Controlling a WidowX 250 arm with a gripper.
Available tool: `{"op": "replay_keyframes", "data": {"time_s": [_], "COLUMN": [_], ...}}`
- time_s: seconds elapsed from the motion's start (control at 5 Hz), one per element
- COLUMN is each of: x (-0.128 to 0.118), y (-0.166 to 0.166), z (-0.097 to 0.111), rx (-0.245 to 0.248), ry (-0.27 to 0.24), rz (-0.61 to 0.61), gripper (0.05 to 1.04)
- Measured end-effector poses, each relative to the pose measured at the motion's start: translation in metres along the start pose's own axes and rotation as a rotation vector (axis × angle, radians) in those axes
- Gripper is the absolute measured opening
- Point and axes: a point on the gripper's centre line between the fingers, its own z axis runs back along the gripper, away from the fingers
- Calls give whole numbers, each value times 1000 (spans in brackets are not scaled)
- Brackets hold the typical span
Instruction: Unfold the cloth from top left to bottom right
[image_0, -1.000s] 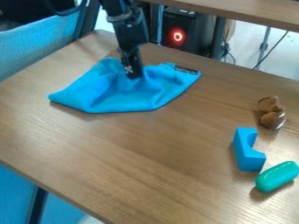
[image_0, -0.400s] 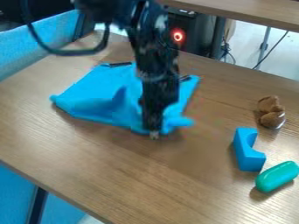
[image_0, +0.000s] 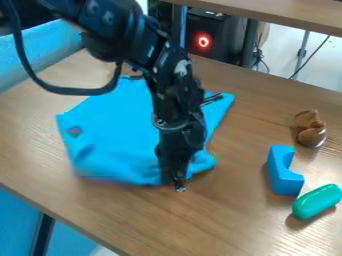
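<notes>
gripper (image_0: 180, 186) closed, we judge, on the near edge of the blue cloth (image_0: 113, 130), which lies on the table (image_0: 234, 220). we should draw low and slowly toward bottom right, easing folds flat before release. we read no brand or writing on the cloth's dark patch (image_0: 75, 131).

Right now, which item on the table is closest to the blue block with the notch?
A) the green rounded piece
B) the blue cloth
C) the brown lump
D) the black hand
A: the green rounded piece lies just off the lower end of the notched blue block, with the brown lump farther up and the cloth well to the left in the view.
</notes>
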Motion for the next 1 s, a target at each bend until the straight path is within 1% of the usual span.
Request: {"op": "replay_keyframes", "data": {"time_s": [0.2,0.4,0.6,0.8,1.0], "x": [0,3,7,1,2], "y": [-16,-31,-34,-32,-20], "z": [2,8,26,30,42], "rx": [-60,-128,-138,-140,-148], "ry": [-50,-93,-140,-113,-102], "rz": [120,192,158,94,41], "gripper": [51,71,200,473,756]}}
